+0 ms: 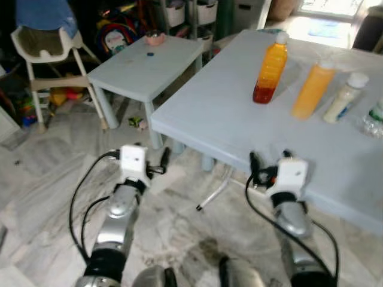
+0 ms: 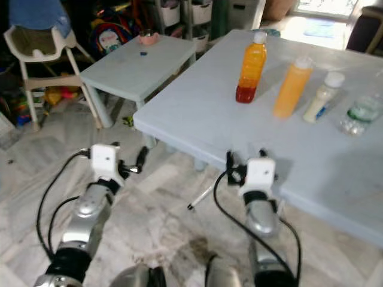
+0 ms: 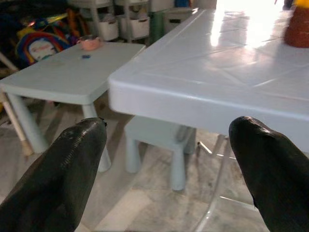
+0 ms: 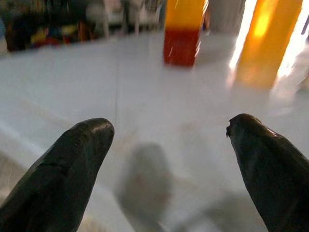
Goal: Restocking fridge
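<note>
The right gripper (image 1: 270,162) hangs at the table's (image 1: 215,113) near edge, fingers spread wide and empty, and the bottle (image 1: 270,68) it wants stands upright straight ahead, toward the upper right of the frame. The left gripper (image 1: 157,162), also open, sits lower left over the floor, off the table corner, so the right arm is clearly nearer. Beside that bottle stand an orange one (image 1: 312,88), a white one (image 1: 344,97) and a clear one (image 1: 374,119) at the right edge; nothing blocks the reach, I'd say.

Small table (image 1: 143,66), white high chair (image 1: 45,45)
</note>
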You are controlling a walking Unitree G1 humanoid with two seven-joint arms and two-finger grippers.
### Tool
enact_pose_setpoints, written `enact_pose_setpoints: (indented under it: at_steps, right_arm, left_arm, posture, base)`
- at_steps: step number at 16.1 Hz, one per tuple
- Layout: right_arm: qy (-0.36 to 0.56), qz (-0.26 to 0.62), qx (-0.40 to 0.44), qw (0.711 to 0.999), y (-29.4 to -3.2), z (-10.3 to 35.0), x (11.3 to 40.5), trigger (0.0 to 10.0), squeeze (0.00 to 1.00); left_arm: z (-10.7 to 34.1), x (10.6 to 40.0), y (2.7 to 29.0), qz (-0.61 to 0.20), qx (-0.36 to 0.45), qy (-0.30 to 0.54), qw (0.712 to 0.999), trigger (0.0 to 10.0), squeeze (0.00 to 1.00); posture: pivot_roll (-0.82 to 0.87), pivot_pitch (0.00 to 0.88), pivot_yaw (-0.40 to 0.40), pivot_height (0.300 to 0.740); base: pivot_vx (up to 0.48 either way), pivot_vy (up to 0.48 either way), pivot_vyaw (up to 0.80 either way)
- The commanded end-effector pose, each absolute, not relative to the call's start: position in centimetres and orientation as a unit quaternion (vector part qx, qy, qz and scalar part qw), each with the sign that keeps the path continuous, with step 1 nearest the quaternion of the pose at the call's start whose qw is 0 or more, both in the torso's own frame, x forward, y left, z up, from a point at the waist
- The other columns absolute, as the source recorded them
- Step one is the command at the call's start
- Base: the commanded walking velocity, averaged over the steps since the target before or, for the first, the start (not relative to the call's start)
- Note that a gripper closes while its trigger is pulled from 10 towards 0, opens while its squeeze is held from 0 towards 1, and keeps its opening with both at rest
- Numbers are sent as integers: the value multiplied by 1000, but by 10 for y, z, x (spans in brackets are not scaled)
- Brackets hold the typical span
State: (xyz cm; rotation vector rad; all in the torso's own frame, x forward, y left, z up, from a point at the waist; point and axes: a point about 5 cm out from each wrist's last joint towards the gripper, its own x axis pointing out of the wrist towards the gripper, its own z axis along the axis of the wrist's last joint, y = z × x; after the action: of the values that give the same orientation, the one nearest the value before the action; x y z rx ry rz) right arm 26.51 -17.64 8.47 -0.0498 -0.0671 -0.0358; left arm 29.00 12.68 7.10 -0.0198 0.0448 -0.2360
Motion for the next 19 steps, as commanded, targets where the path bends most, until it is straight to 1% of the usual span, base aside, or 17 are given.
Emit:
enact_pose_setpoints:
  at_steps: [1,3,5,7,11,12,19]
  right_arm:
    - [-72,-29,-16,997,-179,107,271,10000,0]
    - [-106,-44,-10,993,-182,130,281,10000,0]
    - [-118,-48,-13,992,-184,139,285,10000,0]
    - [-113,-48,-14,992,-185,140,284,10000,0]
    - [-100,-48,-15,994,-183,137,283,10000,0]
    - [-99,-47,-16,994,-183,137,283,10000,0]
    - [-89,-42,-22,995,-181,135,282,10000,0]
  left_arm:
    - [81,294,130,-117,-3,0,993,10000,0]
    - [86,298,128,-124,-2,-9,992,10000,0]
    - [92,302,125,-133,-8,-21,991,10000,0]
    - [100,305,123,-135,-13,-34,990,10000,0]
    - [105,309,124,-133,-21,-40,990,10000,0]
    - [105,309,125,-132,-21,-40,990,10000,0]
    - [105,308,121,-136,-23,-38,990,10000,0]
  posture:
    - [-76,52,65,740]
    - [-87,53,70,740]
    - [-94,51,72,740]
    - [-96,53,72,740]
    - [-96,55,72,740]
    - [-96,56,73,740]
    - [-96,60,68,740]
  base:
    - [0,371,0]
    - [253,409,-231]
    - [285,386,-744]
    - [375,296,-563]
    - [400,263,0]
    - [401,266,-450]
    - [353,305,-779]
